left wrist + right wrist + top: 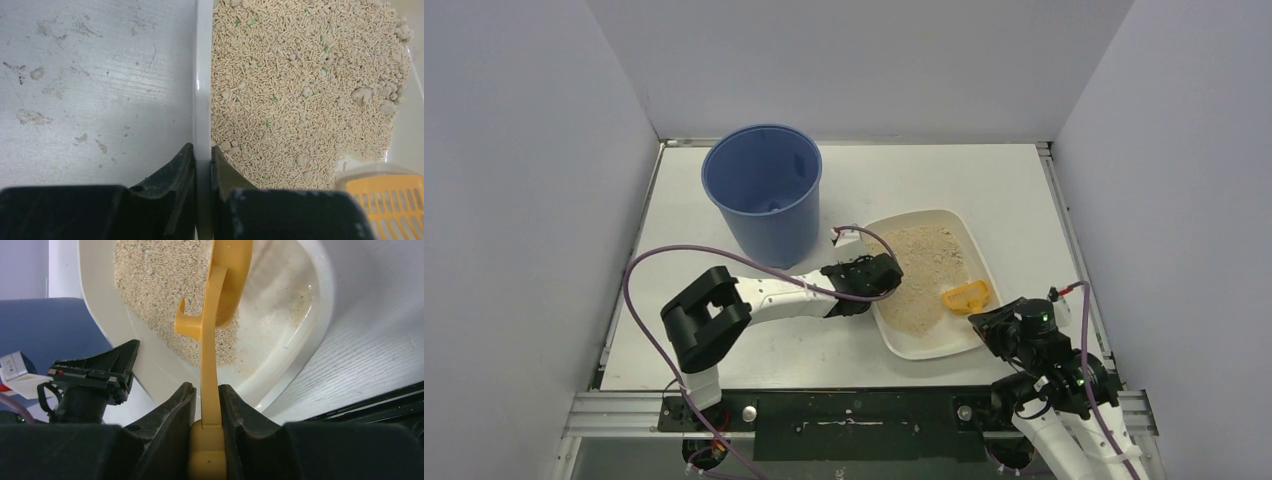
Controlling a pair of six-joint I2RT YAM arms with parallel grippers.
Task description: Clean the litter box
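Left wrist view: left pincer (202, 152) clamps the shallow white plastic litter box (202, 75) by its rim, right pincer (206, 395) grips the yellow slotted scoop (214, 315), so digging under clumps (362, 95) looks next.

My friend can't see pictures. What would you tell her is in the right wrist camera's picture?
The right gripper pinches the handle of a yellow scoop, and the scoop's head is out over the tan litter in the white litter box. A blue bucket shows at the left edge.
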